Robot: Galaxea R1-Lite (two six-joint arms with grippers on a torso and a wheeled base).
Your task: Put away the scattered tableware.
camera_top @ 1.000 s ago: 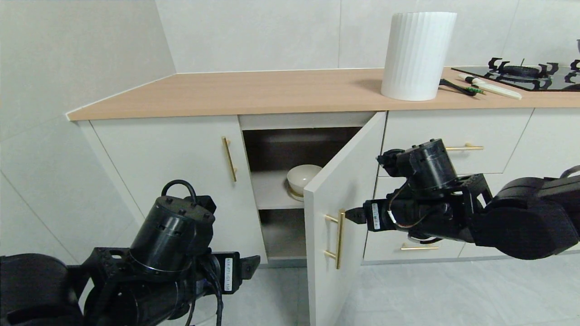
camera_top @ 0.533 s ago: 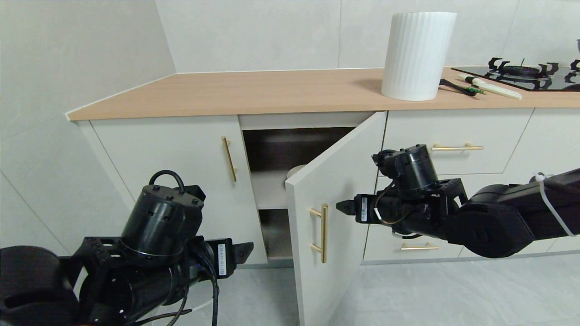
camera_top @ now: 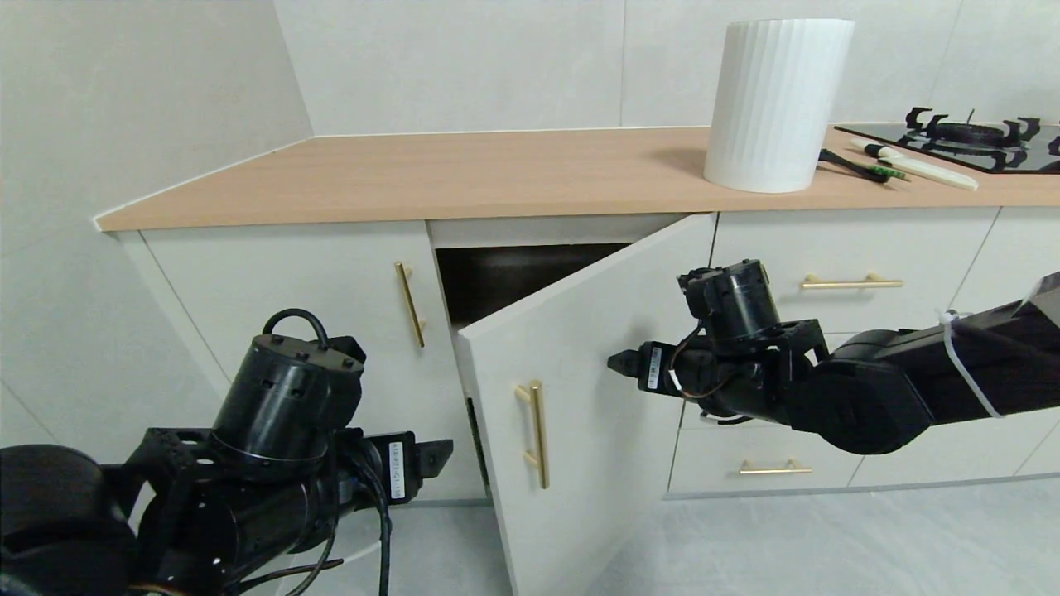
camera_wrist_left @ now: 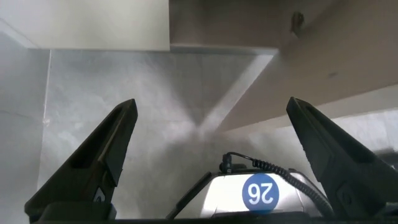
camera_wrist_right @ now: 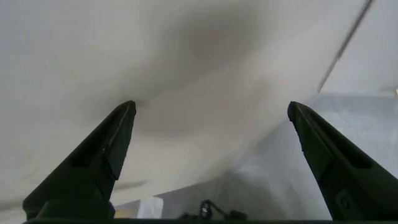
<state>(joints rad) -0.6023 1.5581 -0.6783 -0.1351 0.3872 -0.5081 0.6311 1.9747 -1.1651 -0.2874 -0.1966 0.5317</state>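
Observation:
The white cabinet door (camera_top: 580, 372) with a gold handle (camera_top: 538, 434) stands partly ajar under the wooden counter (camera_top: 414, 174). My right gripper (camera_top: 617, 362) is against the door's outer face, right of the handle. In the right wrist view the gripper (camera_wrist_right: 211, 109) is open, with the door's surface close in front of it. My left gripper (camera_top: 439, 454) hangs low in front of the left cabinet, near the floor. The left wrist view has this gripper (camera_wrist_left: 211, 109) open and holding nothing. The door hides the cabinet's shelf.
A tall white ribbed container (camera_top: 778, 103) stands on the counter. Beside it lie utensils (camera_top: 878, 161), with a gas hob (camera_top: 969, 132) at the far right. Drawers with gold handles (camera_top: 851, 283) are right of the door. The left cabinet door (camera_top: 290, 314) is shut.
The door has swung leftward toward shut with my right gripper following against it. The pale bowl on the shelf is now hidden. The head camera has shifted slightly.

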